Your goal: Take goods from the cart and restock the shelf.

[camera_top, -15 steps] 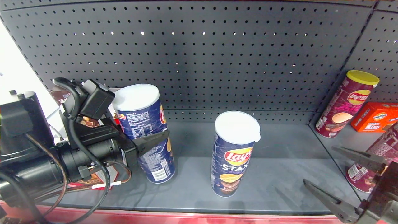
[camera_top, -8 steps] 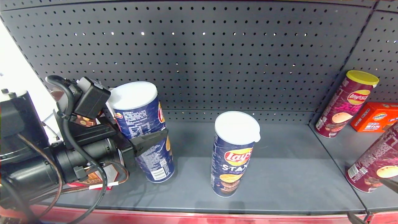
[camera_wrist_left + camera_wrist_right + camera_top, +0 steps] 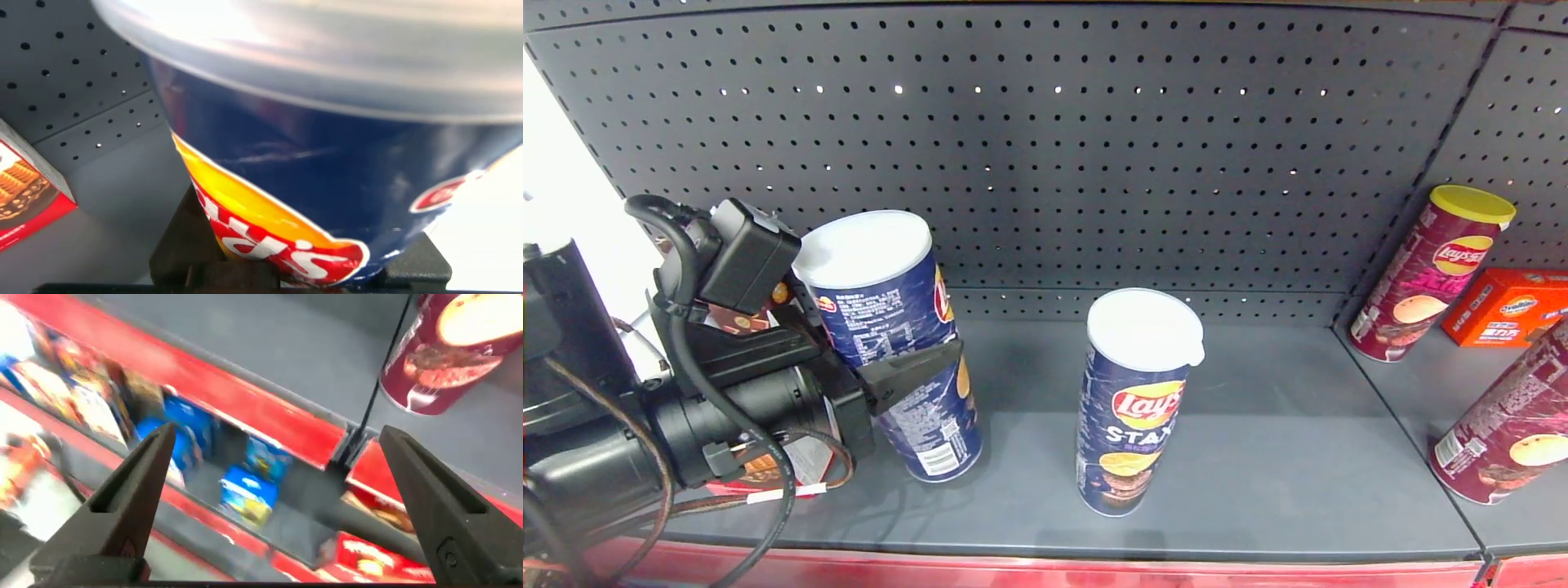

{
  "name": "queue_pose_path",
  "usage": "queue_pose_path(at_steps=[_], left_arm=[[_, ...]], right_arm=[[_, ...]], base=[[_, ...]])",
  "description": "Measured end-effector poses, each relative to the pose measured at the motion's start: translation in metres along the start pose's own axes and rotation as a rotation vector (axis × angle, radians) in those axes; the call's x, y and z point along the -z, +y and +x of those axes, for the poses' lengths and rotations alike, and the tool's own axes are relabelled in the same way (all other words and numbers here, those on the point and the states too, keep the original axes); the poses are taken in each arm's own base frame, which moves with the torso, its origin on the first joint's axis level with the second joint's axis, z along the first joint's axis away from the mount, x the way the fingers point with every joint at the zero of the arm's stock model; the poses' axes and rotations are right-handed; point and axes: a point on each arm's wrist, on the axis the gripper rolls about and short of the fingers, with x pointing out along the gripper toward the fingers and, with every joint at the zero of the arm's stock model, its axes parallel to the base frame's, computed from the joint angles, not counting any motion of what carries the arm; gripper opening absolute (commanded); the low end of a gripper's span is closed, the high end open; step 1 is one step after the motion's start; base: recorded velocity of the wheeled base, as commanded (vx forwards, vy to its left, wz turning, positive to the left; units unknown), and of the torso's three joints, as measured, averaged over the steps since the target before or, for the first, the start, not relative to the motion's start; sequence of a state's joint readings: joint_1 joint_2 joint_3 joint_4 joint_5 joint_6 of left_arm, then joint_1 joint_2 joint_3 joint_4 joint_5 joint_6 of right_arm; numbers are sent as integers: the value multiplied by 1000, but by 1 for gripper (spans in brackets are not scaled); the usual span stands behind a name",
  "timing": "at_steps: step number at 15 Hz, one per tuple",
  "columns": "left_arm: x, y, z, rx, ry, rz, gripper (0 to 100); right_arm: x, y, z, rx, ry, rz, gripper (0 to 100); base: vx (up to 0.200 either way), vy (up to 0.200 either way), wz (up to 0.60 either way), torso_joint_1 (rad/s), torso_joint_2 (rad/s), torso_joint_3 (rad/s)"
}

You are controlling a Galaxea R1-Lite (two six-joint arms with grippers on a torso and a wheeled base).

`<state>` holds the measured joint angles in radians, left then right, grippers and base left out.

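Observation:
A dark blue chip can with a white lid (image 3: 890, 343) leans a little on the grey shelf (image 3: 1258, 457) at the left, and my left gripper (image 3: 907, 367) is shut on its middle. Close up in the left wrist view, the same can (image 3: 327, 163) sits between the jaws. A second blue chip can (image 3: 1135, 400) stands upright mid-shelf, apart from the first. My right gripper (image 3: 286, 498) is open with nothing between its fingers (image 3: 122, 514), out in front of the shelf's red front edge (image 3: 245, 384).
Maroon chip cans stand at the right: one with a yellow lid (image 3: 1433, 273) by the back panel, one (image 3: 1503, 433) leaning nearer the front. An orange box (image 3: 1507, 306) lies beside them. A red box (image 3: 768, 465) sits behind my left arm. Lower shelves hold blue packs (image 3: 245, 482).
My right gripper has dropped out of the head view, down and to the right. The left gripper, still holding its can, has tilted the can's top slightly to the left.

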<state>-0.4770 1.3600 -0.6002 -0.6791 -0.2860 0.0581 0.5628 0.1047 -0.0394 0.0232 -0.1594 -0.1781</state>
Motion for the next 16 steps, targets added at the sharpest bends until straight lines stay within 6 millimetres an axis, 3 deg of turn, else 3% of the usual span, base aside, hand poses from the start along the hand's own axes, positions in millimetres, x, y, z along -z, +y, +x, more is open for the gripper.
queue_pose_path(at_steps=[4, 10, 16], left_arm=[[-1, -2, 1, 11, -5, 2, 0], [0, -3, 0, 22, -2, 2, 0], [1, -8, 1, 45, 2, 2, 0]], right_arm=[[1, 0, -8, 13, -88, 84, 100], [3, -2, -8, -209, -136, 86, 100], [1, 1, -7, 67, -67, 104, 100]], base=[[0, 0, 0, 0, 0, 0], [0, 0, 0, 0, 0, 0], [0, 0, 0, 0, 0, 0]])
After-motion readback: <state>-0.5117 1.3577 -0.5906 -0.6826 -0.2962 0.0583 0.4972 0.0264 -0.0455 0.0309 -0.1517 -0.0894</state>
